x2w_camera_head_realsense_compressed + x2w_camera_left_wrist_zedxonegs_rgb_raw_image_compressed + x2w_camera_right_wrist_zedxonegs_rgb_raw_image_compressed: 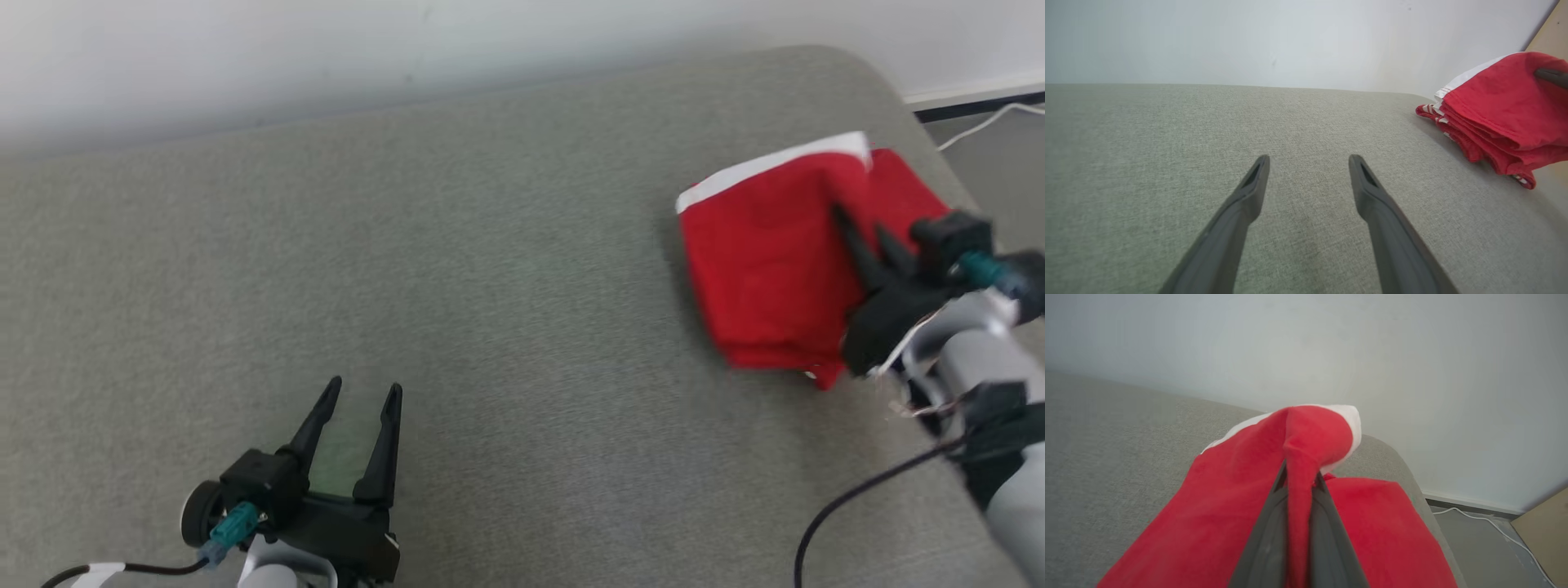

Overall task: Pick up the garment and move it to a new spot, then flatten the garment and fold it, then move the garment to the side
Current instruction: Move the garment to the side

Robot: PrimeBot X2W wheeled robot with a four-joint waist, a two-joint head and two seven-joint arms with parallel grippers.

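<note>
The garment (pixel 767 253) is red with white trim, folded into a thick stack at the right end of the grey padded surface (pixel 457 310). My right gripper (pixel 857 224) is shut on a pinched ridge of the red cloth, as the right wrist view shows with fabric (pixel 1306 457) squeezed between the two dark fingers and bulging above them. The stack (pixel 1502 114) looks partly lifted at its far side in the left wrist view. My left gripper (pixel 361 392) stands open at the lower left, hovering low over bare cloth-covered surface, with nothing between its fingers (pixel 1253 183).
A pale wall (pixel 326 57) runs behind the surface. The surface's rounded right edge (pixel 922 114) drops to a grey floor where a white cable (pixel 988 122) lies. A tan board (pixel 1543 535) stands at the far right. A black cable (pixel 849 498) hangs from my right arm.
</note>
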